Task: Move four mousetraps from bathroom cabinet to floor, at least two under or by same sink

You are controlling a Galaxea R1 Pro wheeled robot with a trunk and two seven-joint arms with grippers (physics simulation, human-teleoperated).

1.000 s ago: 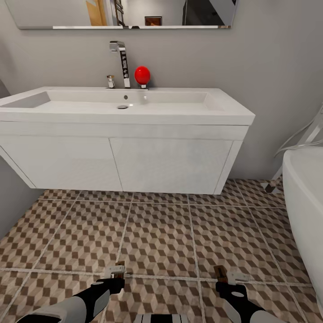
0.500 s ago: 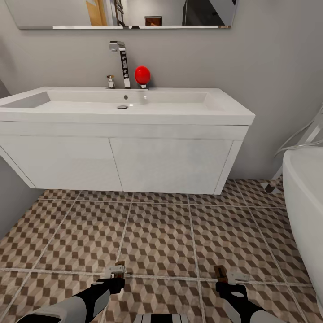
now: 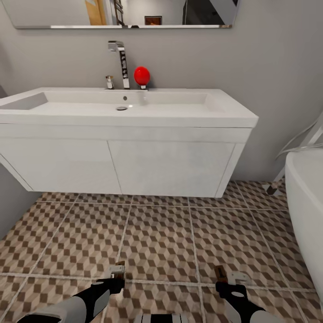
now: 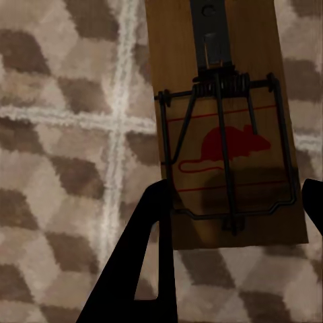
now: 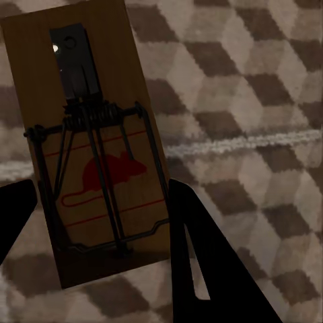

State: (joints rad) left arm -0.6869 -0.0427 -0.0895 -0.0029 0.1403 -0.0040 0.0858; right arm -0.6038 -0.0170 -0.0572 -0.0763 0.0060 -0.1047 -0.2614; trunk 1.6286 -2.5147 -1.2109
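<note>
Claws low over the bathroom floor [image 3: 157,233]: your left claw [image 3: 117,270] clamps one mousetrap [image 4: 225,121], your right claw [image 3: 226,277] another mousetrap [image 5: 94,145], facing the bathroom sink [image 3: 125,110].

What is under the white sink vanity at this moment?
Under the vanity only patterned bathroom floor shows; the strip near the wall is hidden. Each gripper, left and right, holds a mousetrap.
</note>
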